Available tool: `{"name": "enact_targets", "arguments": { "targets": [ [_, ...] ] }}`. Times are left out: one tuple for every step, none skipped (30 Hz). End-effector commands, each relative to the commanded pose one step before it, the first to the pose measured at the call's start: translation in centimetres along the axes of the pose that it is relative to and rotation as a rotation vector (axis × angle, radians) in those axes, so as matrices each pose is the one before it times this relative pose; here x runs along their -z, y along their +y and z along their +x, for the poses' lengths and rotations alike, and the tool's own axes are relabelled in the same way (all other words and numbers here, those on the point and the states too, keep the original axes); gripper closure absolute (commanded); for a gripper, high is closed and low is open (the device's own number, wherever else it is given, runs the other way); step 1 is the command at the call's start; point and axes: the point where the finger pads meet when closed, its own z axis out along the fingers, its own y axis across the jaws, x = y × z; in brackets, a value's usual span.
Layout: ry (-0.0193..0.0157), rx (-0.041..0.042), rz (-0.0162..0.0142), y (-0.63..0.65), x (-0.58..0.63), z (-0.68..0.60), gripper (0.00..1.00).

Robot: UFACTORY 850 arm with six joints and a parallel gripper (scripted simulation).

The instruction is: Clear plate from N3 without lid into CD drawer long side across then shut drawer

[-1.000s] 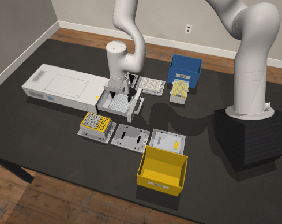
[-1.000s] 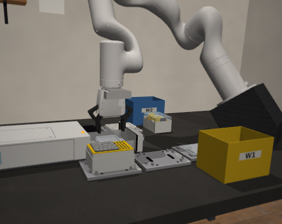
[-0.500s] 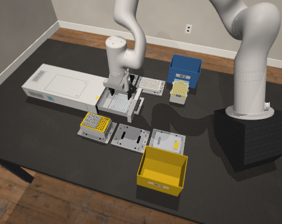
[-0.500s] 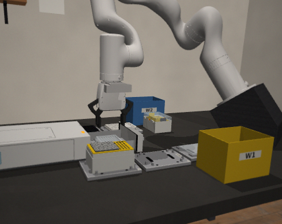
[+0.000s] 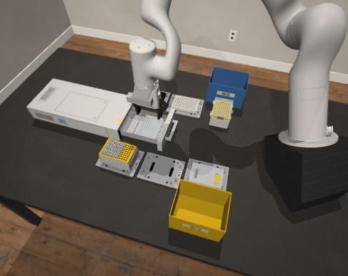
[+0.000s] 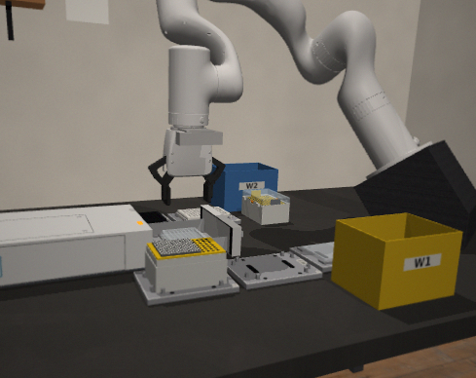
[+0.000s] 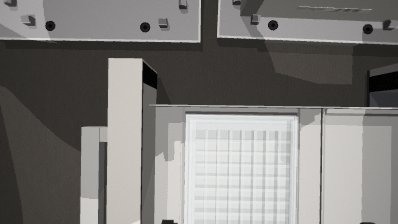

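Clear plate (image 5: 151, 126) (image 6: 182, 234) (image 7: 242, 170) below open fingers (image 5: 149, 113) (image 6: 188, 195)

So there's a blue W2 bin (image 5: 228, 83) (image 6: 246, 187) at the back, a yellow W1 bin (image 5: 200, 213) (image 6: 396, 263) up front, plus a box of yellow tips (image 5: 221, 113) (image 6: 266, 209) sitting just beside the blue one.

The worktop (image 5: 79, 167) (image 6: 108, 321) looks matt and faintly rough. The arm (image 5: 307, 71) (image 6: 188, 83) has a smooth, softly shiny painted finish; its fingers (image 5: 159, 113) (image 6: 166, 191) look like dull black plastic. The plate (image 5: 151, 127) (image 6: 181, 234) (image 7: 242, 170) seems clear, glossy plastic. The cooler (image 5: 82, 104) (image 6: 40, 229) appears smooth and satin. Both bins, yellow (image 5: 201, 213) (image 6: 358, 263) and blue (image 5: 223, 83) (image 6: 246, 195), resemble smooth plastic. The floor (image 5: 11, 242) (image 6: 454, 348) looks like grained wood.
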Motion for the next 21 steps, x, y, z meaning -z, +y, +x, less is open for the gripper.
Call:
{"name": "enact_targets", "arguments": {
  "targets": [
    [0.00047,-0.00044,-0.00124,0.073,0.837,0.011,0.00],
    [0.00000,0.00000,0.00000,0.000,0.167,0.000,0.00],
    [0.00000,0.00000,0.00000,0.000,0.167,0.000,0.00],
    [0.00000,0.00000,0.00000,0.000,0.167,0.000,0.00],
    [0.00000,0.00000,0.00000,0.000,0.167,0.000,0.00],
    [0.00000,0.00000,0.00000,0.000,0.167,0.000,0.00],
    [0.00000,0.00000,0.00000,0.000,0.167,0.000,0.00],
    [0.00000,0.00000,0.00000,0.000,0.167,0.000,0.00],
    [0.00000,0.00000,0.00000,0.000,0.167,0.000,0.00],
    [0.00000,0.00000,0.00000,0.000,0.000,0.000,0.00],
    [0.00000,0.00000,0.00000,0.000,0.000,0.000,0.00],
    [0.00000,0.00000,0.00000,0.001,0.167,0.000,0.00],
    [0.00000,0.00000,0.00000,0.000,0.167,0.000,0.00],
    [0.00000,0.00000,0.00000,0.000,0.167,0.000,0.00],
    [0.00000,0.00000,0.00000,0.000,0.167,0.000,0.00],
    [0.00000,0.00000,0.00000,0.000,0.167,0.000,0.00],
    [0.00000,0.00000,0.00000,0.000,0.167,0.000,0.00],
    [0.00000,0.00000,0.00000,0.000,0.167,0.000,0.00],
    [0.00000,0.00000,0.00000,0.000,0.167,0.000,0.00],
    [0.00000,0.00000,0.00000,0.000,0.167,0.000,0.00],
    [0.00000,0.00000,0.00000,0.000,0.167,0.000,0.00]
  ]
}}
